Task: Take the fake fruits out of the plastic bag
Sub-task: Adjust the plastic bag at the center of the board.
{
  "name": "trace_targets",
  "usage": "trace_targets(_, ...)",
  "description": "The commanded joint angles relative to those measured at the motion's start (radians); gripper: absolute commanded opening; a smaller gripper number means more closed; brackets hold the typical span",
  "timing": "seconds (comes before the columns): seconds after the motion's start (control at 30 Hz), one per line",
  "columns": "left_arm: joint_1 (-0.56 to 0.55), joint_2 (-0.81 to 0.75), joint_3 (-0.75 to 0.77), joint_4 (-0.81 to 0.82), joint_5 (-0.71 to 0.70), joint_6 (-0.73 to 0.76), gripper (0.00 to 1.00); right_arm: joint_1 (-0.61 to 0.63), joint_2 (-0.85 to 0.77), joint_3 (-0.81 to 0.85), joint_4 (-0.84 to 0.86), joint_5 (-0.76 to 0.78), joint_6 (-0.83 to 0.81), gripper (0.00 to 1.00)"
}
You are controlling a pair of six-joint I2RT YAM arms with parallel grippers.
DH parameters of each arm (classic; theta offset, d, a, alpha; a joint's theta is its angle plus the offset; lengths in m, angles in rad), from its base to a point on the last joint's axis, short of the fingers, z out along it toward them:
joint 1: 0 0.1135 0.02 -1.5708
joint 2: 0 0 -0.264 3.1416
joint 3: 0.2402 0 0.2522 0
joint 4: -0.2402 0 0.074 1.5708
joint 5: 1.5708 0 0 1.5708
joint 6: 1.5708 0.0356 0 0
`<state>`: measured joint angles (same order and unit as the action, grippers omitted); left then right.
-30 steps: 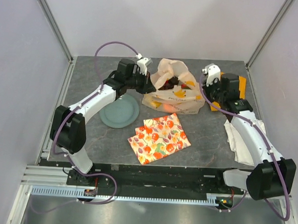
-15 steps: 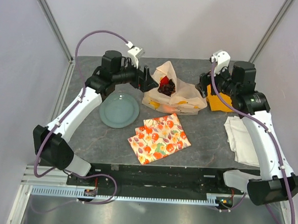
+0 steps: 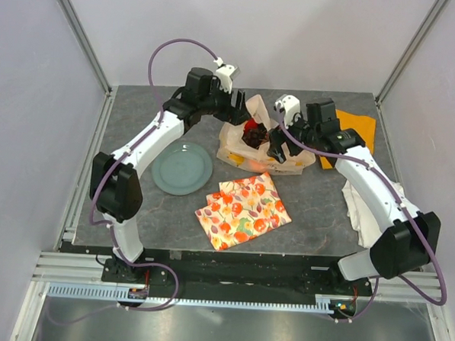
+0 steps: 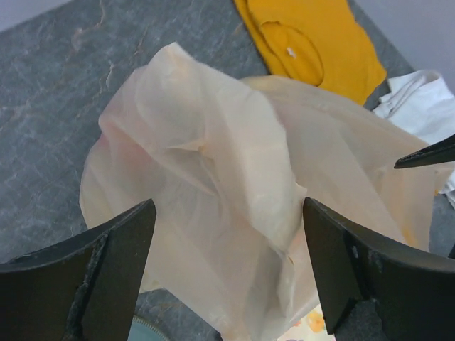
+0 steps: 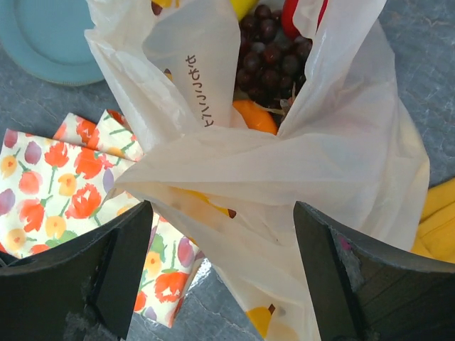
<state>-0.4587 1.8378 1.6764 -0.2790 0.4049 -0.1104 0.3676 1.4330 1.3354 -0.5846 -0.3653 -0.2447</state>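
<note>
**Plastic bag** [image 3: 268,151]: thin translucent cream film with yellow-orange fruit prints. It lies crumpled at the rear middle of the bench [image 3: 317,213], mouth gaping upward.
- Handling (judged): very light, limp and slippery, and likely to drag or collapse if tugged from one side only.
- Best hold: a raised fold of the rim or a loop handle, pinched flat.

**Fake fruits** [image 5: 266,64]: all inside the bag. A dark grape bunch lies uppermost, an orange piece [image 5: 254,117] sits below it, and bits of red and yellow show at the far edge of the mouth.
- Handling (judged): glossy, hard-looking and light, and apt to roll or squirt out of a pinch.
- Best hold: the grape cluster gives the surest grip. Round pieces want gripping across their middle.

**Left hand** [image 4: 227,206]: fingers apart, holding nothing, straddling the bag's puckered rear fold. Whether it touches the film cannot be told.

**Right hand** [image 5: 222,209]: fingers apart and empty, poised over the near side of the mouth.

**Surface:** dark grey, stone-patterned, flat and matt.

**Neighbours:**
- Blue-green plate [image 3: 183,168], just left of the bag.
- Flowered cloth [image 3: 243,209], at the bag's near edge.
- Mustard cloth [image 3: 357,128], behind and to the right.
- White cloth [image 3: 362,216], at the right margin, partly under the arm.

**Room:** pale walls [image 3: 257,34] on three sides, with metal posts [image 3: 82,33] at the rear corners. Both arms close on the bag from opposite sides, leaving a tight working gap between them.
</note>
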Motion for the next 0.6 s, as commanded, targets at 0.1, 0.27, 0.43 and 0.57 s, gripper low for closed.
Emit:
trace_targets(0.1,-0.005,-0.032,-0.009,0.009,-0.021,0.025,0.4,0.036,0.056,0.018,0.023,0.041,-0.057,0.88)
trace_targets(0.27,-0.003,0.0,0.028,0.009,-0.026,0.035,0.02,0.036,0.125,0.067,0.016,0.028,-0.057,0.48)
trace_targets(0.43,0.002,0.049,0.088,0.02,-0.02,0.04,0.02,0.022,0.175,0.134,0.032,0.152,-0.071,0.0)
trace_targets(0.57,0.029,0.144,0.247,0.029,0.026,0.064,0.02,-0.106,0.234,0.246,0.117,0.184,-0.022,0.0)
